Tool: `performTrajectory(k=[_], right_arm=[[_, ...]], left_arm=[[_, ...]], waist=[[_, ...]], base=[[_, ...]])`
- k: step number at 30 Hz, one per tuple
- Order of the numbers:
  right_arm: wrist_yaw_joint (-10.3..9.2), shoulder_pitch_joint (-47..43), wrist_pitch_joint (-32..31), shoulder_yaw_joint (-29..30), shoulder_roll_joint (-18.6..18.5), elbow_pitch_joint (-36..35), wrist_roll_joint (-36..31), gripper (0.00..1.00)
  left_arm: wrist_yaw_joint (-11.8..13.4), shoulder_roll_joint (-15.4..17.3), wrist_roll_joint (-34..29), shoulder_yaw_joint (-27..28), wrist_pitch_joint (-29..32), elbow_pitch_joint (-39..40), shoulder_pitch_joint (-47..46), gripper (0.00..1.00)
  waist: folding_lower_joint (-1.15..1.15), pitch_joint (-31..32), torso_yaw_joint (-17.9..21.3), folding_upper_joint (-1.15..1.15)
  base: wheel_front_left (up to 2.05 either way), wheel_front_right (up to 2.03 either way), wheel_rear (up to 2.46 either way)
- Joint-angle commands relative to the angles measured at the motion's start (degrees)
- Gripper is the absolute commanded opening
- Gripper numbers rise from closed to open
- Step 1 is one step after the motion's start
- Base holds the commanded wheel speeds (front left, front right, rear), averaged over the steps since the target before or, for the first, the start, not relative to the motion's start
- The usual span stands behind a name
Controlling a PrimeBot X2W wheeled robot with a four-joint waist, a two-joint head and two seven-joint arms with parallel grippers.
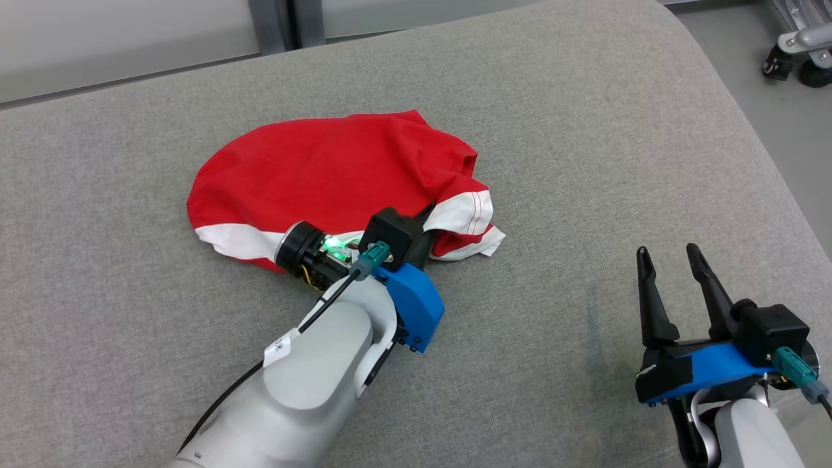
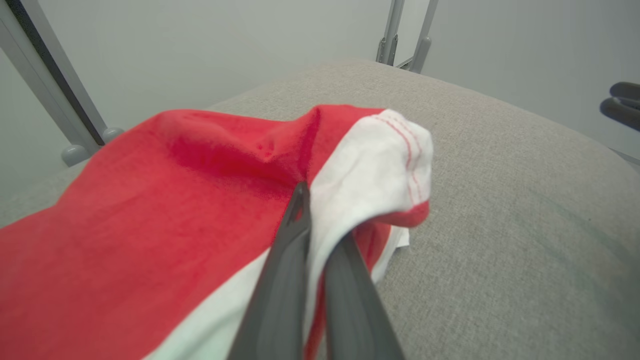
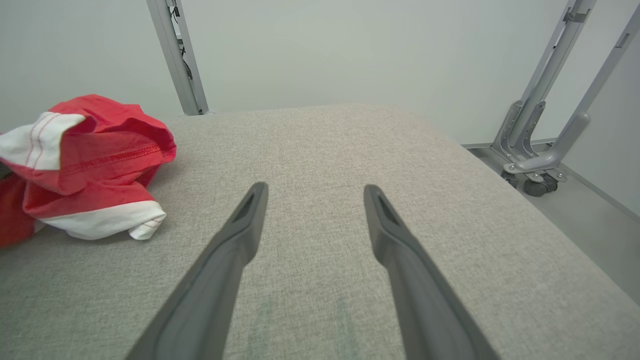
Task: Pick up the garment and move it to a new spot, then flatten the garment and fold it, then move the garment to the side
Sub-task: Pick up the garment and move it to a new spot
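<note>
The garment (image 1: 325,175) is red cloth with white bands, lying crumpled in a rounded heap on the grey padded surface (image 1: 585,130). My left gripper (image 1: 426,218) reaches into its near right edge and is shut on the cloth. In the left wrist view the two dark fingers (image 2: 290,260) pinch a white band of the garment (image 2: 150,200), which is lifted into a fold. My right gripper (image 1: 669,255) hovers open over bare surface to the right, well apart from the cloth. The right wrist view shows its fingers (image 3: 240,235) spread, with the garment (image 3: 85,155) at far left.
The grey surface's rounded right edge (image 1: 767,162) drops to the floor, where a wheeled metal stand (image 1: 803,52) stands. Metal posts (image 3: 177,55) rise behind the far edge in front of a pale wall. Bare surface lies right of the garment and in front of it.
</note>
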State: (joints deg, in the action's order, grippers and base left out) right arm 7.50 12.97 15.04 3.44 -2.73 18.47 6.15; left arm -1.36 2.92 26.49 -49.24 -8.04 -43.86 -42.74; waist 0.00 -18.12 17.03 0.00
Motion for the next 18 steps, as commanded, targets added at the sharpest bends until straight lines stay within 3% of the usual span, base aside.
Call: performTrajectory(k=[1, 2, 3, 4, 5, 10, 18], right_arm=[[-0.01, 0.8, 0.2, 0.0, -0.3, 0.1, 0.2, 1.00], [-0.01, 0.8, 0.2, 0.0, -0.3, 0.2, 0.3, 1.00], [-0.01, 0.8, 0.2, 0.0, -0.3, 0.3, 0.3, 1.00], [-0.01, 0.8, 0.2, 0.0, -0.3, 0.4, 0.3, 1.00], [-0.01, 0.9, 0.2, 0.0, -0.3, 0.5, 0.4, 1.00], [-0.01, 1.0, 0.2, 0.6, -0.3, 0.9, 0.3, 1.00], [-0.01, 0.0, 0.2, 1.7, -0.3, 1.5, -1.0, 1.00]], left_arm=[[0.3, 0.0, 0.3, -0.2, -0.4, 0.0, -1.0, 0.00], [0.7, 0.0, 1.1, -1.2, -0.7, -0.1, -1.3, 0.00], [1.3, -0.1, 1.9, -2.0, -1.2, -0.1, -1.5, 0.29], [2.1, -0.1, 2.5, -2.9, -1.8, -0.4, -1.7, 0.53], [2.6, 0.0, 2.8, -3.7, -2.3, -0.7, -2.0, 1.00], [3.9, -0.1, 4.9, -7.5, -4.0, -1.8, -3.9, 1.00], [4.1, -0.1, 8.5, -12.3, -6.1, 0.9, -4.8, 1.00]], waist=[[0.00, 0.0, 0.0, 0.00], [0.00, -0.1, -0.1, 0.00], [0.00, -0.1, -0.1, 0.00], [0.00, -0.1, -0.2, 0.00], [0.00, -0.1, -0.3, 0.00], [0.00, 0.3, -1.5, 0.00], [0.00, 2.9, -4.6, 0.00]], base=[[0.00, 0.00, 0.00], [0.00, 0.00, 0.00], [0.00, 0.00, 0.00], [0.00, 0.00, 0.00], [0.00, 0.00, 0.00], [0.00, 0.00, 0.00], [0.00, 0.00, 0.00]])
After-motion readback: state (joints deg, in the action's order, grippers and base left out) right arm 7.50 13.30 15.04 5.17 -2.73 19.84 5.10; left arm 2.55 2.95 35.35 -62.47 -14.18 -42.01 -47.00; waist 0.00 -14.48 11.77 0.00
